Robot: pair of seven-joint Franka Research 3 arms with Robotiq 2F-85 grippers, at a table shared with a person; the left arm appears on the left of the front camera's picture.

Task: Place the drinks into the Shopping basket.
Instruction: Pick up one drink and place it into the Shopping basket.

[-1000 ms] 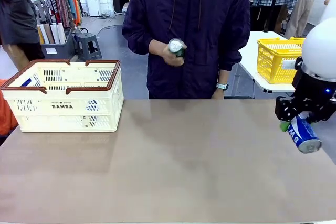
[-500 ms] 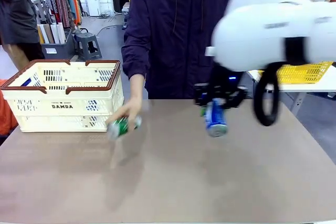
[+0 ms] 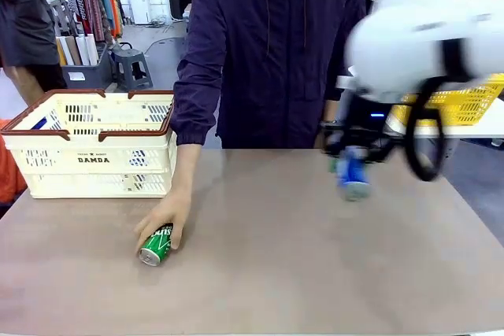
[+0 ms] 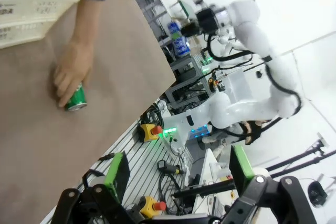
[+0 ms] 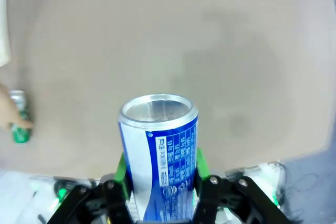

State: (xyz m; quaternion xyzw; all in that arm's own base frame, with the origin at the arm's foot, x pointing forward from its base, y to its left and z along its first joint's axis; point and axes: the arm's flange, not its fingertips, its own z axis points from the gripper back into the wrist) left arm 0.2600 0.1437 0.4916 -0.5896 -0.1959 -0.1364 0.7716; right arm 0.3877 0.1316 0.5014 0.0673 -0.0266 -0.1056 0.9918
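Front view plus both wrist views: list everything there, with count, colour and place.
basket: 1, cream with brown rim, far left of the table.
blue item: 1, inside the basket at its left end, too hidden to identify.
green can: 1, green with silver top, lying on the table in front of the basket.
blue can: 1, blue with silver top, held above the table, right of middle.
yellow basket: 1, yellow, on a white table behind, at right.
table: 1, grey-brown.
person: 1, dark purple jacket, far side; hand on the green can.
left pincer: open, off the table's near edge.
right pincer: shut on the blue can.
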